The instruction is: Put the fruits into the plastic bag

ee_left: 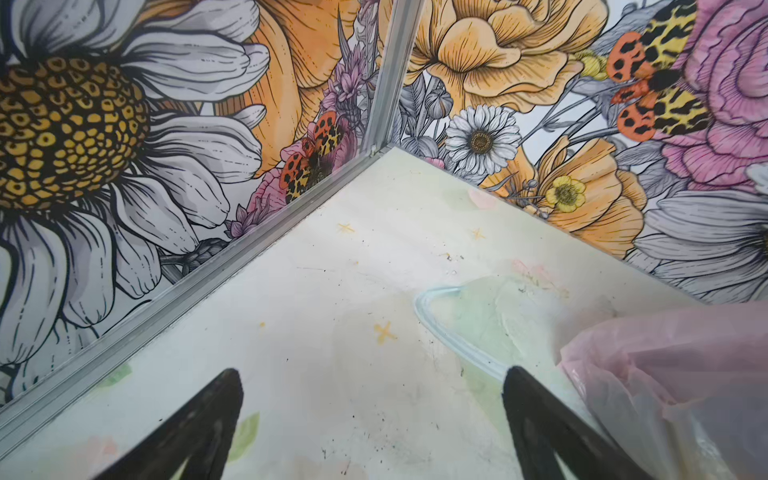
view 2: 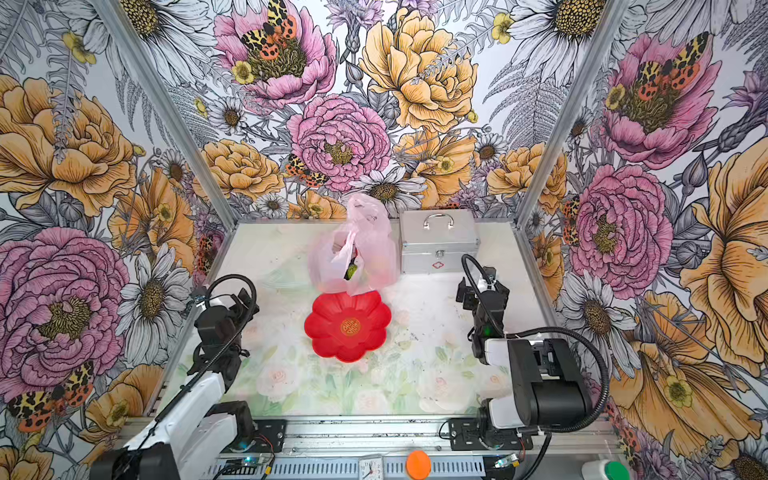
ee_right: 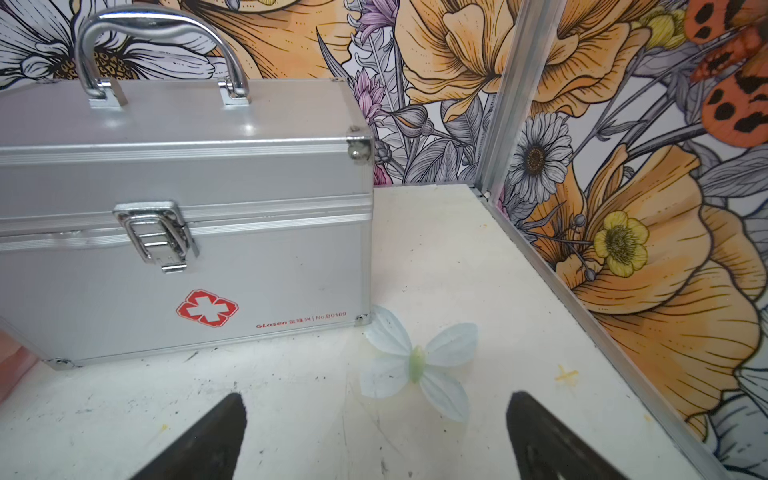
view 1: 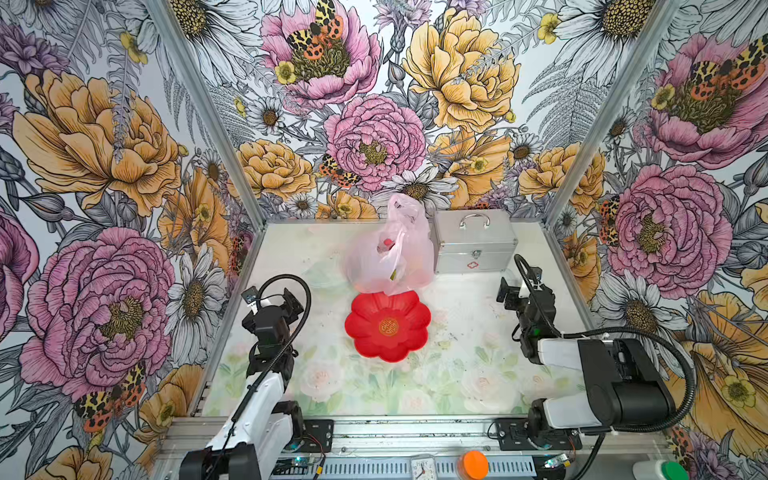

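The pale-pink plastic bag [view 1: 388, 253] [view 2: 353, 253] stands at the back middle of the table, its handles up. Through its mouth I glimpse fruits [view 1: 394, 273] [view 2: 352, 271]: a green-yellow piece and a red bit above it. The rest of what lies inside is hidden by the film. No fruit shows on the table or on the red flower-shaped plate [view 1: 388, 345] [view 2: 348, 349] just in front of the bag. My left gripper [view 1: 293, 303] [view 2: 245, 301] [ee_left: 372, 374] is open over bare table, the bag [ee_left: 665, 374] at its side. My right gripper [view 1: 509, 293] [view 2: 465, 295] [ee_right: 376, 398] is open and empty.
A silver metal case [view 1: 473, 245] [view 2: 438, 243] [ee_right: 187, 216] with a handle and red cross stands right of the bag, ahead of the right gripper. Flowered walls close in the left, back and right. A small clock [view 1: 423, 467] and an orange knob [view 1: 473, 464] sit on the front rail.
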`<state>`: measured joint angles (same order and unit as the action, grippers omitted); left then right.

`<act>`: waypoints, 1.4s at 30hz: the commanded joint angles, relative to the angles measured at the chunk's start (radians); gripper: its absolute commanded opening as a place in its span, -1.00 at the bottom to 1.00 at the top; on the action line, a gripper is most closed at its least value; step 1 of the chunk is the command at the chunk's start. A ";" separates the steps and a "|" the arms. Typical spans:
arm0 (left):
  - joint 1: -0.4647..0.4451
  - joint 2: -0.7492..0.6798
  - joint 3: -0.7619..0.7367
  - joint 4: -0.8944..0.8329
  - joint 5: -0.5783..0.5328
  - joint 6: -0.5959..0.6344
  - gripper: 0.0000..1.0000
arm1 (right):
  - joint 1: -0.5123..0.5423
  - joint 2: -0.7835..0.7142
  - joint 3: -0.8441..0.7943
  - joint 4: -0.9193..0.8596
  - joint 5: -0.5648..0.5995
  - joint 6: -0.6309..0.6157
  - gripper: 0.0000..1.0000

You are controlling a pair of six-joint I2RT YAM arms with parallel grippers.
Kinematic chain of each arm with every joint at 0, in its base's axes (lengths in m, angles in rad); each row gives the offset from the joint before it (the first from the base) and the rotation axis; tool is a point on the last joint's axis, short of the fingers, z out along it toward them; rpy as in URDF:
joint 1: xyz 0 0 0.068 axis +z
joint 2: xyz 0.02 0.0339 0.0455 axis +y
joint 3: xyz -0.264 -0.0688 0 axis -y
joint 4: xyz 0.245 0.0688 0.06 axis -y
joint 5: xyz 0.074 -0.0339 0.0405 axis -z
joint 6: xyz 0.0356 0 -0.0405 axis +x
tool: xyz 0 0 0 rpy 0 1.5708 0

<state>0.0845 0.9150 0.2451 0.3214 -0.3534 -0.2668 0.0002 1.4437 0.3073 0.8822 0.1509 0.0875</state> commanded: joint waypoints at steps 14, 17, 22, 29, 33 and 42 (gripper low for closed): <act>-0.029 0.113 -0.034 0.256 -0.065 0.076 0.97 | -0.007 0.093 0.086 -0.018 -0.014 -0.005 0.99; -0.034 0.172 -0.012 0.288 -0.071 0.077 0.97 | -0.009 0.092 0.086 -0.018 -0.017 -0.005 0.99; -0.034 0.292 0.063 0.292 -0.063 0.079 0.98 | -0.009 0.093 0.085 -0.019 -0.017 -0.005 0.99; -0.012 0.428 0.128 0.385 0.054 0.125 0.98 | -0.009 0.092 0.085 -0.017 -0.017 -0.005 0.99; -0.015 0.507 0.136 0.480 0.132 0.153 0.98 | -0.009 0.093 0.084 -0.017 -0.017 -0.005 0.99; -0.007 0.656 0.031 0.850 0.380 0.223 0.98 | -0.008 0.092 0.084 -0.018 -0.017 -0.005 0.99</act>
<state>0.0639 1.5215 0.3099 0.9749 -0.0856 -0.0738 -0.0017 1.5276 0.3775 0.8555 0.1413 0.0849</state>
